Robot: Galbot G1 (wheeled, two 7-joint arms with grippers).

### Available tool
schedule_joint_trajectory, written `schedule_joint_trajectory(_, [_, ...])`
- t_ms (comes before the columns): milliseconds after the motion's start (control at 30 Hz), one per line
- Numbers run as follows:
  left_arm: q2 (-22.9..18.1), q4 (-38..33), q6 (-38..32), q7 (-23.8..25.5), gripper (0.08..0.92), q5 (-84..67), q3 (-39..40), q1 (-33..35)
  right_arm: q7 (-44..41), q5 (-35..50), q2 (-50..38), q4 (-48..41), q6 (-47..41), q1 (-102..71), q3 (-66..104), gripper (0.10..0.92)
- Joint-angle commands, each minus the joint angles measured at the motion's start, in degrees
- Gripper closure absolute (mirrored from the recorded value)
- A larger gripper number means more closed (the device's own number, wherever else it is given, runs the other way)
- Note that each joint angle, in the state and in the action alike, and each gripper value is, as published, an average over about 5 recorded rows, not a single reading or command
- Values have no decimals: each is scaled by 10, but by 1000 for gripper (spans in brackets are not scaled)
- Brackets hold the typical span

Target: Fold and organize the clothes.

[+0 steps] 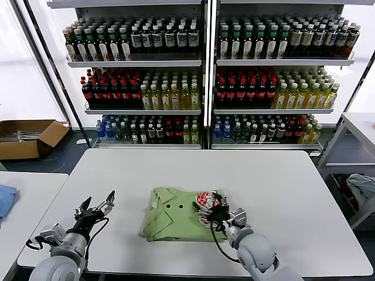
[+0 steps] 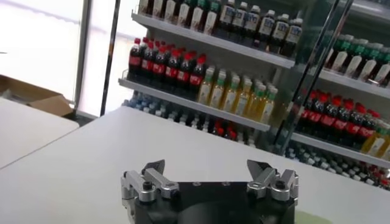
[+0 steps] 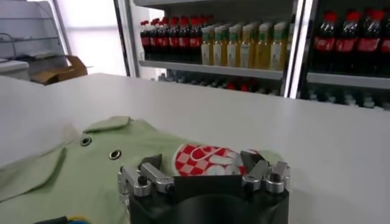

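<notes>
head view — soft green polo shirt [image 1: 176,221], a folded rectangle; right claw [image 1: 215,212] released above its checkered logo [image 1: 205,200]

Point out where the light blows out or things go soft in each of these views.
Head view: daylight whitens the panels beside the shelves; polo shirt evenly lit. Left wrist view: upper corner glares white; left gripper sharp, bottles behind soft. Right wrist view: window washed out; right gripper and the shirt's checkered logo crisp.
</notes>
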Motion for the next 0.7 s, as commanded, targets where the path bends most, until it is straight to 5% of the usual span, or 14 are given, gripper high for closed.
schedule_joint_trajectory(33, [-3,0,-5,4,177,0,-3,11,10,-26,24,-48,-50,24,-43,203])
schedule_joint_trajectory(700, [21,4,-19,46,177,9,-27,10,17,-6,-12,157,95,-104,144,203])
